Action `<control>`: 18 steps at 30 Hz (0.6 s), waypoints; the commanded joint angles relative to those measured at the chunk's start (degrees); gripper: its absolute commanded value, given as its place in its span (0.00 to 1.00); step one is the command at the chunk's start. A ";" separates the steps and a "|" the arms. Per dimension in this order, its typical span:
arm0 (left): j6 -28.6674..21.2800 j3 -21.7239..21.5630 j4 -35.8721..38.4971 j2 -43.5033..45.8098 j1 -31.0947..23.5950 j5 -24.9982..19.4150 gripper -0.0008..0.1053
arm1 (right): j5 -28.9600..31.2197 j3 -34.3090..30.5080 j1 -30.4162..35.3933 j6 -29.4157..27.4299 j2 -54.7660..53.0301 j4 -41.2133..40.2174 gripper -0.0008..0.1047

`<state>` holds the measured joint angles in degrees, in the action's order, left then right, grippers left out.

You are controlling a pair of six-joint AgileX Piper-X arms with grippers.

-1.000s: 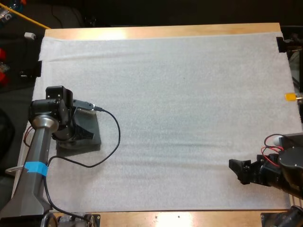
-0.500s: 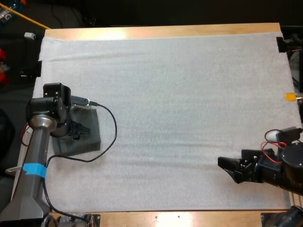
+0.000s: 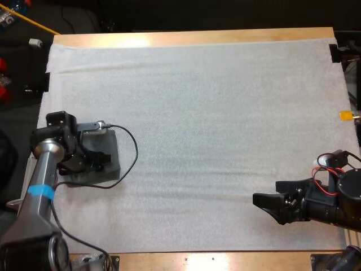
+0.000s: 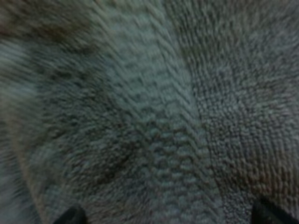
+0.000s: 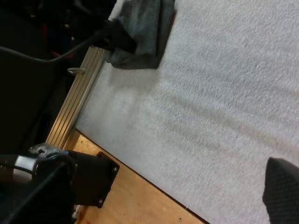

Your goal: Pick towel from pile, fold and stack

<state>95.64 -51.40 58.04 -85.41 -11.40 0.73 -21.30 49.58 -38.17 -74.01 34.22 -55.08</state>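
Observation:
A folded dark grey-green towel point(image 3: 107, 164) lies at the left edge of the white mat point(image 3: 203, 113). My left gripper point(image 3: 90, 160) is down on top of it. In the left wrist view the towel's weave point(image 4: 154, 107) is very close, and the two black fingertips point(image 4: 70, 217) stand wide apart at its surface, so my left gripper point(image 4: 170, 217) is open. My right gripper point(image 3: 266, 204) hovers high over the mat's near right part, fingers apart, holding nothing. The right wrist view looks across the mat to the towel point(image 5: 145, 23), with the left gripper point(image 5: 119, 37) on it.
A black cable point(image 3: 132, 155) loops from the left arm over the mat beside the towel. An aluminium rail point(image 5: 79, 102) runs along the table's left side. The wooden table edge point(image 3: 225, 261) borders the mat in front.
My left arm has sunk lower onto the towel. My right gripper has slid left, farther onto the mat.

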 commanded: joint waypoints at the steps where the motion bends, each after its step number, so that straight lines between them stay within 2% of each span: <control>1: 0.53 0.10 -0.24 -1.24 0.23 0.36 0.64 | -0.80 0.44 -0.11 0.63 -0.07 0.47 0.77; 8: 0.87 -0.63 -0.74 -2.81 0.23 0.98 0.64 | -0.80 0.44 -0.11 1.96 -0.07 1.08 0.77; 11: 1.02 -2.67 -0.74 -2.28 0.23 2.28 0.64 | -0.80 0.44 -0.11 1.96 -0.07 1.25 0.77; 18: 2.27 -10.48 -2.72 -1.07 0.23 4.24 0.64 | -0.80 0.44 -0.11 1.96 -0.07 1.21 0.77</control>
<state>97.30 -61.46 55.48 -87.10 -11.40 4.28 -21.36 49.58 -38.17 -71.99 34.22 -54.20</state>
